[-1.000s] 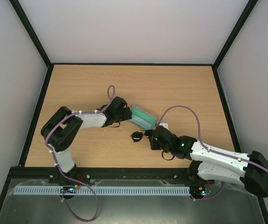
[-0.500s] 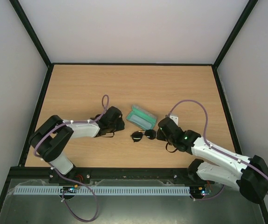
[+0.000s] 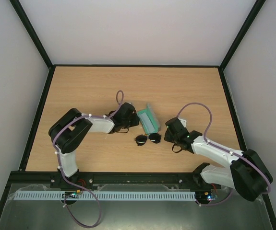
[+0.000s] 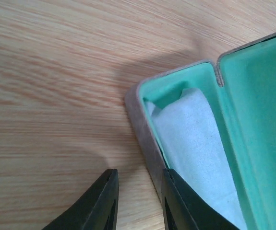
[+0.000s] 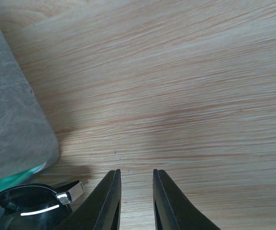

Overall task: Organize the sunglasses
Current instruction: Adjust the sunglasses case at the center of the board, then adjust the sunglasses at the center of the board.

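Judging by the layout, the open glasses case (image 3: 148, 120) was being steadied so that the sunglasses (image 3: 147, 139), lying on the tabletop (image 3: 80, 86) just in front of it, could be laid inside. The left gripper (image 4: 140, 176) was set at the case's long side wall, jaws narrowly parted; whether that wall was pinched could not be told. The right gripper (image 5: 135, 173) was narrowly spread and empty beside a dark lens. The pale cloth (image 4: 190, 143) would best be kept flat beneath. No writing could be read.
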Robot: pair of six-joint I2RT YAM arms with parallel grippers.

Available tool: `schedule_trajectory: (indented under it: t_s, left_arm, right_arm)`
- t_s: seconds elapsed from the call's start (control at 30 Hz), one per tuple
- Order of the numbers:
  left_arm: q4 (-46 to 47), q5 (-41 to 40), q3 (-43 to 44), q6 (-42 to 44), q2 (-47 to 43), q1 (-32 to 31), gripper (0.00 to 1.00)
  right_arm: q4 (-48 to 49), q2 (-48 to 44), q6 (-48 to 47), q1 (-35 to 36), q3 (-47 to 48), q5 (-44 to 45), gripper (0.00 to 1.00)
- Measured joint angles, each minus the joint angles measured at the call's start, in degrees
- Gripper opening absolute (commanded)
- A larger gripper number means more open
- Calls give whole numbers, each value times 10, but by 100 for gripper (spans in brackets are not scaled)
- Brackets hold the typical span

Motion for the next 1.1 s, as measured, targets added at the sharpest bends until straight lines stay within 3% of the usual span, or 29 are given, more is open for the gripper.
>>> schedule_trajectory:
  t_s: [0.37,0.63,0.87,1.1]
  left_arm:
    - [14,9,17,6,20,-9,27]
    - [38,9,-82,-2,-56,-16,30]
    - [-8,-4,-152,-5,-140,-16,31]
    - [-21,-7,-200,-11,-193,-16,31]
  right_arm:
    - [79,28,-12,0,-31,-59,20]
    - [113,54,-23,0,-43,-77,25]
    - [126,63,-27,0,-42,-52,33]
    - [142,81,-31,0,-35,-42,34]
